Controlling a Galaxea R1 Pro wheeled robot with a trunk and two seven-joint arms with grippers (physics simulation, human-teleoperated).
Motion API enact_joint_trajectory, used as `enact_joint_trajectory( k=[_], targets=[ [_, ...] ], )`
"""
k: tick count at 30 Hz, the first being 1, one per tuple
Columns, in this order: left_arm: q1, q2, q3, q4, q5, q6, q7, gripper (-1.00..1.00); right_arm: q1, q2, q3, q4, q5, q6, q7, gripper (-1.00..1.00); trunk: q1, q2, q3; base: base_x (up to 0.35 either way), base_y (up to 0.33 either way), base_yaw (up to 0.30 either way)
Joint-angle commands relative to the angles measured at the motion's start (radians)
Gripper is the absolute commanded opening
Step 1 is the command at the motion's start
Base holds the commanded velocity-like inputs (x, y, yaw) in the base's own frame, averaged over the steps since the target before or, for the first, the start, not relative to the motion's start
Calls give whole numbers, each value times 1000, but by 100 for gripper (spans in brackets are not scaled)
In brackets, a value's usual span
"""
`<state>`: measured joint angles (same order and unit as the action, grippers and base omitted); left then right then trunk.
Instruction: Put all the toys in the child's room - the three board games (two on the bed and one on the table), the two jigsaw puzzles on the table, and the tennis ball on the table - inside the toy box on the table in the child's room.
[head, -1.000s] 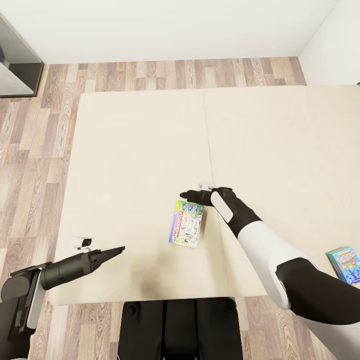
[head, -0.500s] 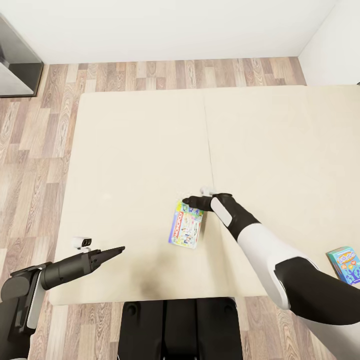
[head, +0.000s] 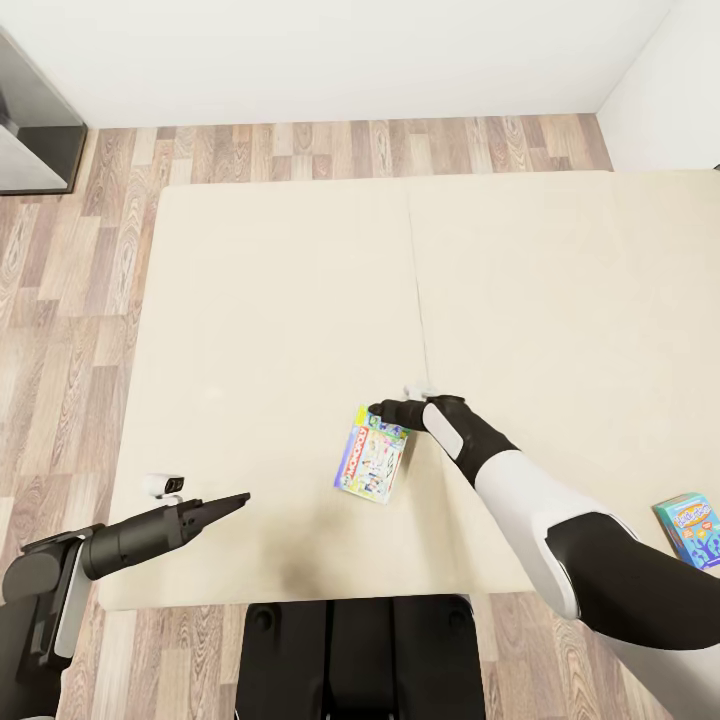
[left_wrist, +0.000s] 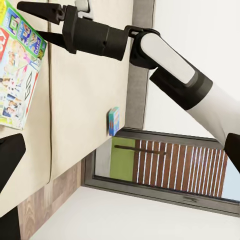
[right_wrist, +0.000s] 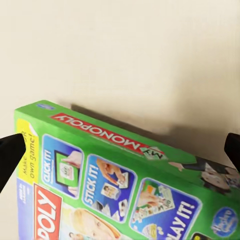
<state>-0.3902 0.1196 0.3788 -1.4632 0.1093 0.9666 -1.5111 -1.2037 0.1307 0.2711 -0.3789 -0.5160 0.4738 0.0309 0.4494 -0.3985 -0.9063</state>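
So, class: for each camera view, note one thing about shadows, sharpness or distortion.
Head view: soft, even light; a faint dark smudge of shadow on the bed near its front edge. Left wrist view: scene appears rotated, right hand crisp. Right wrist view: the green board game casts a narrow dark shadow along its far edge; its print is slightly soft close up.

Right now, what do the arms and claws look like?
Both arms are black and white: glossy white shells over black joints. The right forearm is white, its wrist black with a white oval panel. The right claw and left claw have slim, black, tapered fingers. A small white camera module sits on the left wrist.
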Motion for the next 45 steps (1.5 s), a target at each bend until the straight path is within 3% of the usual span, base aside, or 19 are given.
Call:
enact_joint_trajectory(
  k=[1,11,18,25,45],
  targets=[
    [0,0,0,0,0,11,-4,100,0,0,3,0,2,4,2,100,1,-2,-1,0,0,0],
    [-1,0,0,0,0,11,-3,100,0,2,3,-3,1,45,7,100,1,-2,-1,0,0,0],
    [-1,0,0,0,0,11,-3,100,-2,31,2,-7,0,100,12,100,1,-2,-1,0,0,0],
    [-1,0,0,0,0,11,-3,100,-2,43,2,-10,1,136,13,100,1,-2,-1,0,0,0],
    [0,0,-1,0,0,11,-2,100,-2,44,2,-10,-2,150,13,100,1,-2,-1,0,0,0]
  ],
)
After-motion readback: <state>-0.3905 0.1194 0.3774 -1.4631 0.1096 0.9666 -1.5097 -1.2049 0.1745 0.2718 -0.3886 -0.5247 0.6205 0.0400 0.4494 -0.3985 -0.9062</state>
